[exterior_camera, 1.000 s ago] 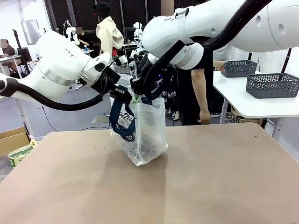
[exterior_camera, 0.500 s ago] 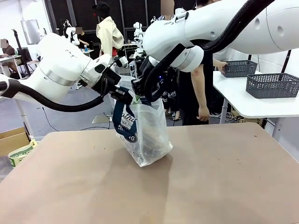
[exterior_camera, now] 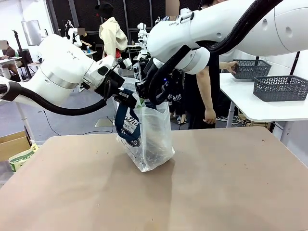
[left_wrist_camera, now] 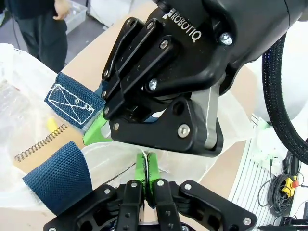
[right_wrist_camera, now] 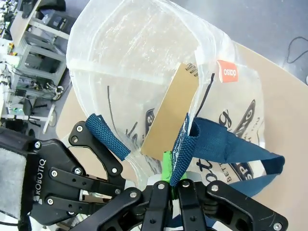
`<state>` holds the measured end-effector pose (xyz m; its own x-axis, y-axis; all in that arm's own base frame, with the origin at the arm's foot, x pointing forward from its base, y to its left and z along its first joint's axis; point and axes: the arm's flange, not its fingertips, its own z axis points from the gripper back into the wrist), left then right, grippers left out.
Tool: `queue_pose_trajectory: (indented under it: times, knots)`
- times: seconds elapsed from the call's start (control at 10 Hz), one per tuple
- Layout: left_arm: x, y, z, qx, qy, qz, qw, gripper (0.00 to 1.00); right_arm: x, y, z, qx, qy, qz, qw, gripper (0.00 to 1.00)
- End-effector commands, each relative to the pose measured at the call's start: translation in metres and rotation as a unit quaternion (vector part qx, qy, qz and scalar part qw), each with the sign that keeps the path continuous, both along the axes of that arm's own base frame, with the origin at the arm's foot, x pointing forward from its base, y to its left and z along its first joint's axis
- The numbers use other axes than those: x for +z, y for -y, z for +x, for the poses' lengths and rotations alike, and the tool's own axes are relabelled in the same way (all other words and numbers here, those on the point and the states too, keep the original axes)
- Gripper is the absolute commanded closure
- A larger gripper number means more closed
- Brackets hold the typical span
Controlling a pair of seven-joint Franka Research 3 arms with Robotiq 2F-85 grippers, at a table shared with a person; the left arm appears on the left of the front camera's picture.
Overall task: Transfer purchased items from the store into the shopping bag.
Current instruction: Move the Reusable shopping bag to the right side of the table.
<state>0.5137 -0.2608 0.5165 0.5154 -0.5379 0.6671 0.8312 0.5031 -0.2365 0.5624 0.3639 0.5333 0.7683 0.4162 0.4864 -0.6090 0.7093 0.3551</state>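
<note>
The shopping bag (exterior_camera: pixel 150 137), limp, light, likely slippery film best taken at its rim or navy handles (right_wrist_camera: pixel 226 144), stood on the surface (exterior_camera: pixel 216 183), its mouth pinched by the clenched left tool (left_wrist_camera: pixel 146 168) and right tool (right_wrist_camera: pixel 171 175), a brown spiral notebook (right_wrist_camera: pixel 166 115) inside.

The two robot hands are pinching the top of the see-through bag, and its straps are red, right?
Not red: the straps are dark navy, as the right wrist view shows. The left gripper and right gripper do pinch the top of the see-through shopping bag.
</note>
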Motion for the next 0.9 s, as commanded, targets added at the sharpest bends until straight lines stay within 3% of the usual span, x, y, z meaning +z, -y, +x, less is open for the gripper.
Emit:
queue_pose_trajectory:
  times: [0.0, 0.5, 0.8]
  knots:
    - [0.005, -0.001, -0.001, 0.008, 0.002, 0.000, 1.000, 1.00, 0.005, -0.001, -0.002, 0.003, 0.001, 0.004, 1.000, 1.00]
    - [0.003, -0.006, 0.000, -0.005, -0.006, 0.001, 1.000, 1.00, 0.000, 0.000, 0.000, 0.000, 0.000, 0.000, 1.000, 1.00]
    - [0.016, -0.025, 0.000, -0.082, -0.005, -0.037, 0.996, 1.00, 0.006, -0.022, -0.023, -0.092, -0.008, -0.002, 0.996, 1.00]
